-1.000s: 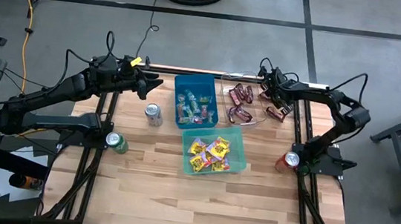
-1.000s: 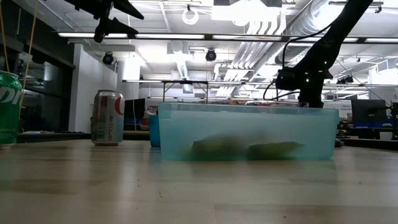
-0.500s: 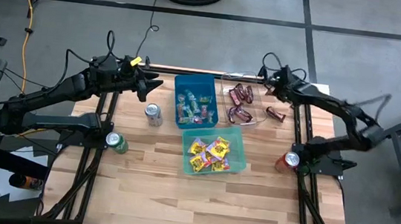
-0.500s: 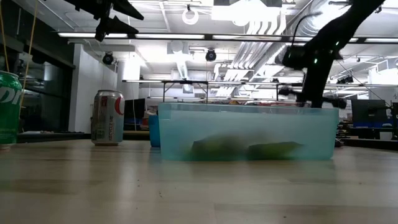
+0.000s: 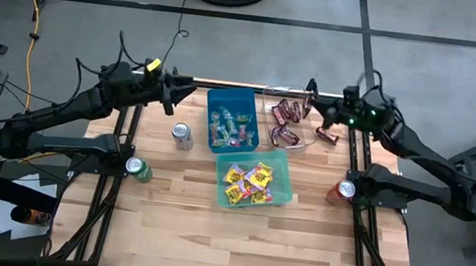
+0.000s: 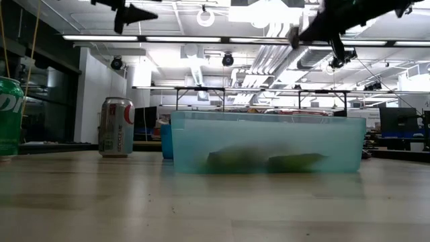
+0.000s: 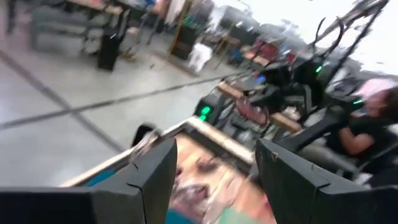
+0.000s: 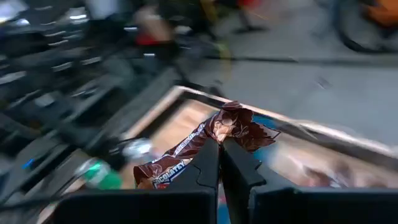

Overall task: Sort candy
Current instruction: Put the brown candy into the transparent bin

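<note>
My right gripper (image 5: 311, 99) hangs above the table's far right part, shut on a dark maroon candy wrapper (image 8: 205, 140). More maroon wrappers lie in a clear tray (image 5: 285, 120), and one (image 5: 326, 135) lies on the table beside it. A blue bin (image 5: 232, 119) holds small mixed candy. A teal bin (image 5: 255, 177) holds yellow packets. My left gripper (image 7: 214, 171) is open and holds nothing. It is high over the table's far left corner (image 5: 171, 98). My right gripper pinches the maroon wrapper near its middle (image 8: 219, 138) between its two fingertips. The wrapper lies across the fingers. Its crumpled end (image 8: 252, 130) sticks out on one side and its longer printed end (image 8: 158, 171) droops on the other. It is lifted clear of the table.
A silver can (image 5: 183, 136) stands left of the blue bin. A green can (image 5: 137, 168) stands at the left edge and a red can (image 5: 344, 191) at the right edge. The near half of the wooden table (image 5: 236, 239) is bare.
My right gripper has shut on a maroon wrapper at the table's far right, then risen with it and swung a little toward the table's left. The wrapper is now lifted clear. My left gripper has risen slightly and turned, still open.
</note>
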Robot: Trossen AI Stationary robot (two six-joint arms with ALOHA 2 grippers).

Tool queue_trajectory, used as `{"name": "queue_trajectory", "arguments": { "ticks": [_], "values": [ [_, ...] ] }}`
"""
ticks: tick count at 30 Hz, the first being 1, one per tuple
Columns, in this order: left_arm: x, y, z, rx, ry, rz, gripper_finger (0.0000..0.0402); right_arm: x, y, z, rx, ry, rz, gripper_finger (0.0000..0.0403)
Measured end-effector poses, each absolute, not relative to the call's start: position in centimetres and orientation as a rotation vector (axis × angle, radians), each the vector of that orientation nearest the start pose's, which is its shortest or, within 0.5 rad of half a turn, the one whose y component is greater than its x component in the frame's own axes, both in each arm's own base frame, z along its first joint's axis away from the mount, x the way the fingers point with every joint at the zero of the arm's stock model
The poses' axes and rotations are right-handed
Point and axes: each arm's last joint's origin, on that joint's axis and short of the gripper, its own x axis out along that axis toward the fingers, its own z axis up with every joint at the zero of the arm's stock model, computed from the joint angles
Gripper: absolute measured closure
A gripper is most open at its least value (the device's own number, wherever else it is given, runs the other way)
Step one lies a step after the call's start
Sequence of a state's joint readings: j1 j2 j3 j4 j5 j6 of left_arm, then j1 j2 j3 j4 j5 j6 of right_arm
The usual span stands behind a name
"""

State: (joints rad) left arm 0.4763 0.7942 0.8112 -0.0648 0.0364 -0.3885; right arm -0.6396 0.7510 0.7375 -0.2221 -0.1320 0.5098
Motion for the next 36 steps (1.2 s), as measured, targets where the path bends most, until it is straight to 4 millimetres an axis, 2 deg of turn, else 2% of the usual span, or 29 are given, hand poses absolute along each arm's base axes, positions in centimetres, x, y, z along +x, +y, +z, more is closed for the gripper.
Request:
{"name": "queue_trajectory", "arguments": {
  "ticks": [3,7,11,14,23,31,36],
  "values": [
    [16.3,8.1,35.5,-0.380,-0.086,0.376,0.0197,14.1,-8.1,32.7,0.493,0.054,-0.438,0.0402],
    [17.6,8.4,35.4,-0.377,-0.094,0.306,0.0197,14.9,-7.2,32.9,0.418,0.056,-0.370,0.0402],
    [18.7,8.6,35.1,-0.378,-0.095,0.289,0.0197,15.7,-7.3,32.8,0.409,0.050,-0.359,0.0402],
    [19.1,8.7,34.9,-0.395,-0.099,0.283,0.0197,16.8,-8.1,32.2,0.433,0.060,-0.413,0.0402],
    [19.2,8.7,35.0,-0.399,-0.110,0.282,0.0197,20.6,-10.5,27.0,0.528,0.329,-0.578,0.0402],
    [19.1,8.7,35.1,-0.397,-0.115,0.281,0.0197,21.6,-11.7,21.9,0.580,0.648,-0.736,0.0402],
    [19.1,8.7,35.1,-0.398,-0.114,0.282,0.0197,22.1,-11.8,20.5,0.608,0.719,-0.752,0.0385]
  ]
}}
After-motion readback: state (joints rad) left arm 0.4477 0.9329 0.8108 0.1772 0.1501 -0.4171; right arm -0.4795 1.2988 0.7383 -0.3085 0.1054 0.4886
